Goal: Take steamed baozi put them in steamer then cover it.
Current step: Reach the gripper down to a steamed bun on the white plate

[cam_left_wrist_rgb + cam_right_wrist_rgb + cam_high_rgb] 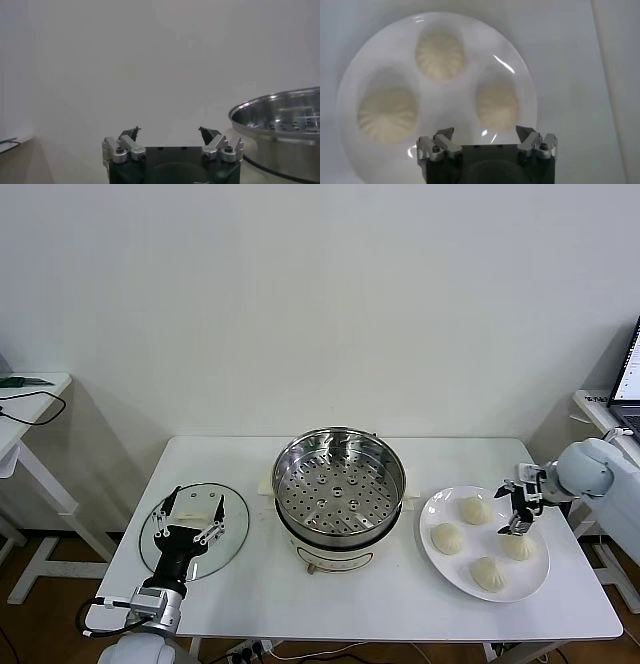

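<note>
Several off-white steamed baozi lie on a white plate (440,569) at the table's right; four are here (446,538). My right gripper (512,512) hangs open above the plate with nothing between its fingers. The right wrist view looks down past that gripper (485,131) on three baozi, the nearest (497,105) just ahead of it. The steel steamer (340,484) stands uncovered at the table's middle, its perforated tray bare. The glass cover (195,534) lies flat at the left, white handle (196,506) up. My left gripper (188,529) is open over it, and the left wrist view shows it (169,131) holding nothing.
The steamer's rim (280,125) appears beside my left gripper in the left wrist view. A white side table (30,399) stands far left. A laptop (628,379) sits on another table far right. The plate (370,60) lies near the table's right edge.
</note>
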Motion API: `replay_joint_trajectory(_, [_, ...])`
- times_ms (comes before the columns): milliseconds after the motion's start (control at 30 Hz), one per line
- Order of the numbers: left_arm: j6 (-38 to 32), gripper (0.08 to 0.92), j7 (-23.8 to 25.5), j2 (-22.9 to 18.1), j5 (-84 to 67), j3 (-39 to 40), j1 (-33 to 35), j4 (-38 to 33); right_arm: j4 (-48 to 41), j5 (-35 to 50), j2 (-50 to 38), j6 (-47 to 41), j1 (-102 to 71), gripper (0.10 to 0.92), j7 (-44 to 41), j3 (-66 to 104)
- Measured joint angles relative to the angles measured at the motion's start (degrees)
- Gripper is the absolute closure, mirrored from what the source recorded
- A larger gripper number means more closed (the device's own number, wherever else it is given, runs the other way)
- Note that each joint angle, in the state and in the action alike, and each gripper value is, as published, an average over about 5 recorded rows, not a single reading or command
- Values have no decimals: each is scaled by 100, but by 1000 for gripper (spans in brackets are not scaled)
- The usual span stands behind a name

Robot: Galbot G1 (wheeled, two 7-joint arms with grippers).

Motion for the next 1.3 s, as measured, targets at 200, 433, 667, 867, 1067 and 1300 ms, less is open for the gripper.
replay_joint_trajectory(200, [-5,177,9,5,1,-30,-6,32,-288,-142,266,3,82,203,28,-73])
replay_joint_trajectory(433, [-17,177,18,0,2,-18,-28,83,-554,-315,500,39,108,203,57,-109])
replay_joint_trajectory(667, [-19,177,20,0,5,-13,-37,119,-758,-472,694,101,113,203,104,-85])
replay_joint_trajectory(867, [-24,177,20,-3,10,-7,-31,128,-839,-562,805,126,128,203,118,-74])
replay_joint_trajectory(1067, [-35,177,20,-4,16,-7,-32,137,-843,-628,831,129,123,248,96,-59])
replay_joint_trajectory(1300, [-43,177,18,-11,17,-9,-34,145,-812,-682,824,143,89,376,47,-12])
